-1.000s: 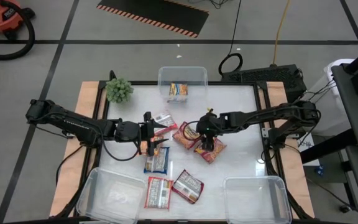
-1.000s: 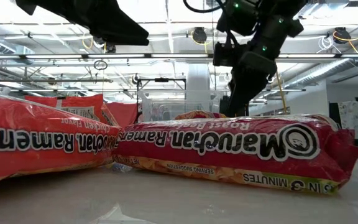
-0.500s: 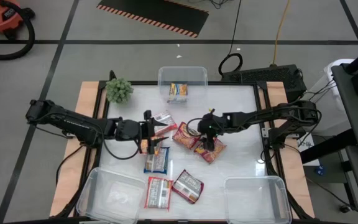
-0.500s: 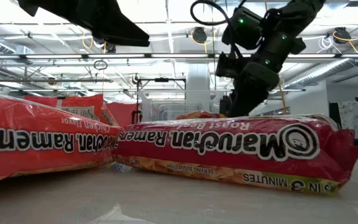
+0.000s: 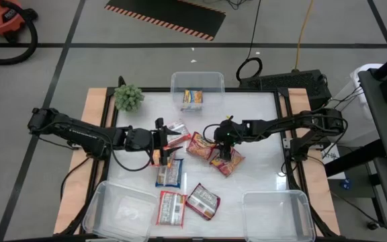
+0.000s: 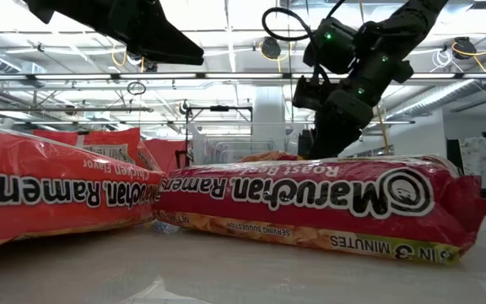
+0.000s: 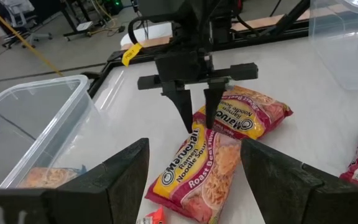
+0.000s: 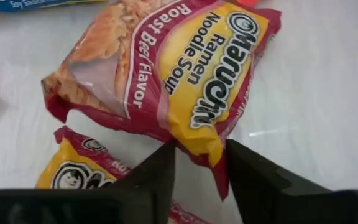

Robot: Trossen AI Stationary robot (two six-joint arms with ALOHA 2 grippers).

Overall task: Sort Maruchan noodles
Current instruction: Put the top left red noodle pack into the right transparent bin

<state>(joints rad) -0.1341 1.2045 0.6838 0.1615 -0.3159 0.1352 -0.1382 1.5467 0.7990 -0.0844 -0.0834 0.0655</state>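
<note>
Looking past our right gripper (image 8: 199,163), we see its fingers slightly apart, straddling the edge of a red-and-yellow Roast Beef packet (image 8: 173,74) just ahead, a second packet (image 8: 82,171) beside. Our left gripper (image 5: 169,142) hovers spread wide nearby, holding nothing.

Both arms are built of dark, matte black segments joined by rounded, bulkier joint housings, slim along the links and thicker at the elbows and wrists.

The left black two-finger gripper (image 5: 168,144) ends in broad, flat, wedge-shaped fingers (image 7: 114,180) with smooth dark faces.

The right black two-finger gripper (image 7: 197,112) hangs from a straight horizontal crossbar under a boxy wrist block; its two fingers are narrow, tapering blades.

A black cable loops in an arc above the right wrist housing (image 6: 344,59), where small green lights glow on the casing.
</note>
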